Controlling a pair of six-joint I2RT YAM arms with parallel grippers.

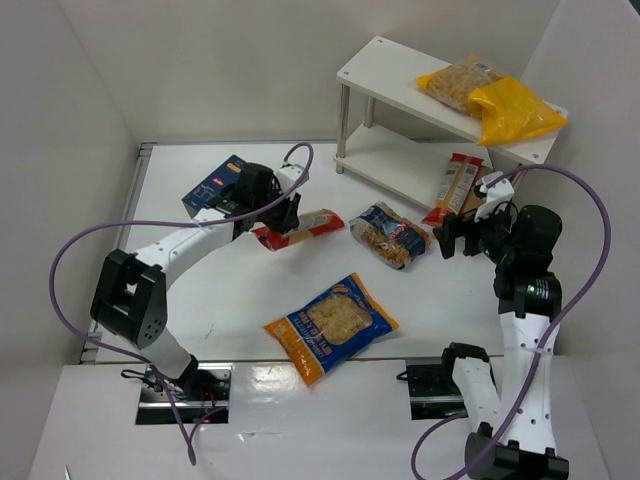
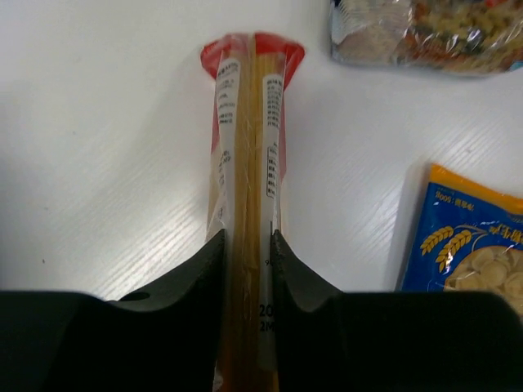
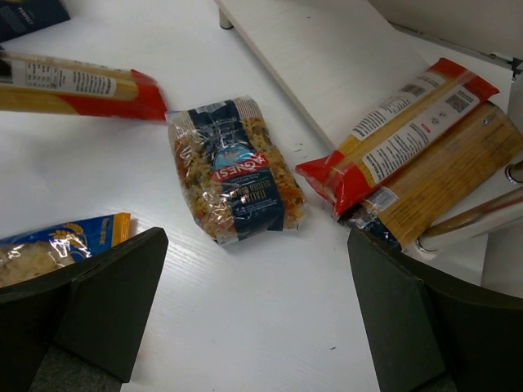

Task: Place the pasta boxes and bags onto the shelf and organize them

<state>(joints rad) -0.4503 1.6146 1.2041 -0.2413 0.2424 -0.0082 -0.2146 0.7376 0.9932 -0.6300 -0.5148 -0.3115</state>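
Far left: dark blue cardboard box with red logo (image 1: 215,185), flat on the white table (image 1: 230,300) behind the left arm, not yet shelved.

Left gripper (image 2: 247,245): closed narrow on a long narrow red-and-clear spaghetti bag (image 2: 249,122), black fingers (image 2: 204,278) pinching its two long sides, probably so the stiff bundle cannot swing.

Held bag's heading: long axis running left to right across the table, in line with the fingers. Free red end aimed right, toward the shelf side. Seemingly just clear of the tabletop.

Centre front: orange-and-blue plastic pasta bag (image 1: 332,325), flat, set diagonally, well apart from the rack.

Centre right: clear blue-labelled bag of spirals (image 3: 233,167), flat on the table between the held bag and the rack.

Right gripper (image 3: 253,302): fingers spread wide, holding nothing, poised over the table facing the spirals, likely positioned for that pick.

Right: small white two-tier shelf with thin silver legs (image 1: 385,75). Two long spaghetti packs (image 3: 400,135) side by side on the lower board, one red end poking past its edge. Two yellow pasta bags (image 1: 510,110) stowed on the top board.
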